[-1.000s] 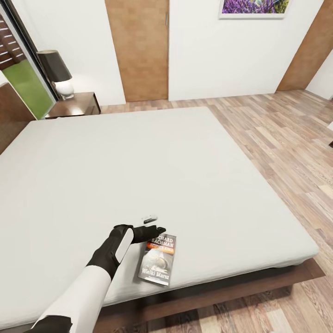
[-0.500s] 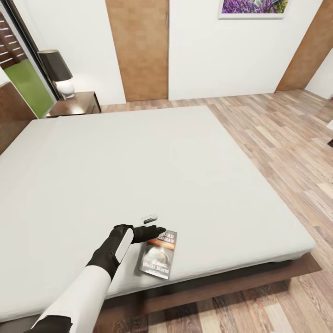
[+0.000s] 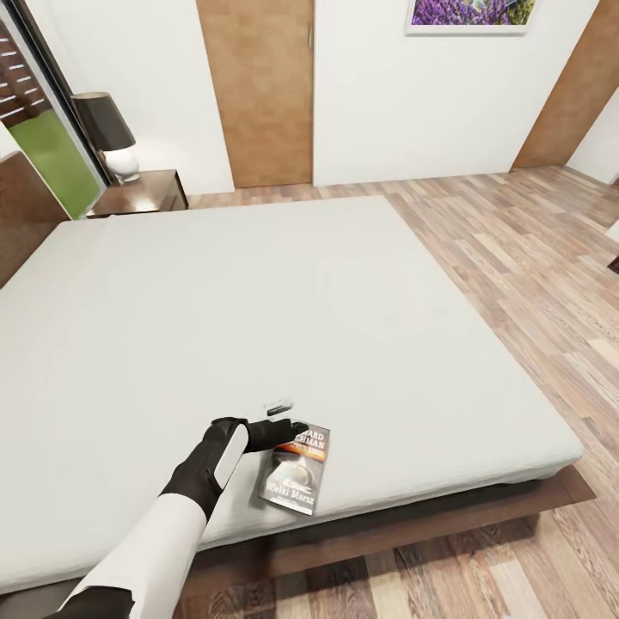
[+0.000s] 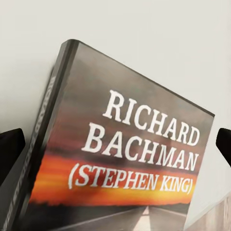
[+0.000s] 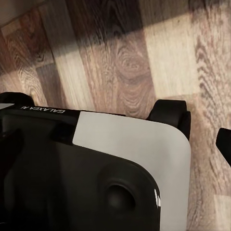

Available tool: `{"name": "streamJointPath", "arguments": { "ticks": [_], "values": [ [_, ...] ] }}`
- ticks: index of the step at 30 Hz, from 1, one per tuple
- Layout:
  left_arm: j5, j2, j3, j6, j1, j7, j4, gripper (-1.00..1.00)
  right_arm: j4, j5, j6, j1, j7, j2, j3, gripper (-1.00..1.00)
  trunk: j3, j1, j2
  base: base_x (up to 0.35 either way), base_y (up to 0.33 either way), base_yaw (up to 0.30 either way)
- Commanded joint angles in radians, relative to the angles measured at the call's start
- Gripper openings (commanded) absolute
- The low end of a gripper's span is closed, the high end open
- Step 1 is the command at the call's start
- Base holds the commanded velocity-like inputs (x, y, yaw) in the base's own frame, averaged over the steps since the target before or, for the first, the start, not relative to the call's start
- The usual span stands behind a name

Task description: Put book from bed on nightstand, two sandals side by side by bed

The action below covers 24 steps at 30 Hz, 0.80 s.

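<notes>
the book [image 4: 130, 154] cover reads "richard bachman (stephen king)" in white and cream; in the head view "wielki marsz" stands lower on it; the robot base [image 5: 96, 163] bears "galaxea"

White walls [image 3: 413, 103] close the far side of the room, broken by a brown wooden door [image 3: 258, 90] with a slim handle at its right edge, a second slanted brown panel [image 3: 574, 94] at the far right, and a purple lavender painting [image 3: 471, 13] in a pale frame high up. The floor [image 3: 533, 258] is light brown wood plank in mixed tones, brightly and evenly lit, and it also shows up close in the right wrist view [image 5: 130, 62], crossed by a dark shadow band. At the far left a tall black-framed window [image 3: 47, 137] shows green outside, with a black-shaded lamp [image 3: 107, 133] on a white round base beside it.
</notes>
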Motion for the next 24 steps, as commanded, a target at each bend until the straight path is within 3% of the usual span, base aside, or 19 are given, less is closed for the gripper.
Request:
{"name": "streamJointPath", "arguments": {
  "ticks": [1, 24],
  "values": [
    [0.001, 0.0, 0.0, 0.005, 0.0, -0.001, -0.001, 1.0, 0.003, -0.002, -0.003, -0.001, 0.004, 0.0, -0.004, 1.0, -0.001, 0.0, 0.0, -0.002, 0.0, 0.0],
    [0.001, 0.0, 0.0, 0.005, 0.0, -0.001, -0.001, 1.0, 0.003, -0.002, -0.004, -0.001, 0.004, 0.003, -0.004, 1.0, -0.002, 0.0, 0.0, 0.0, 0.0, -0.013]
  ]
}}
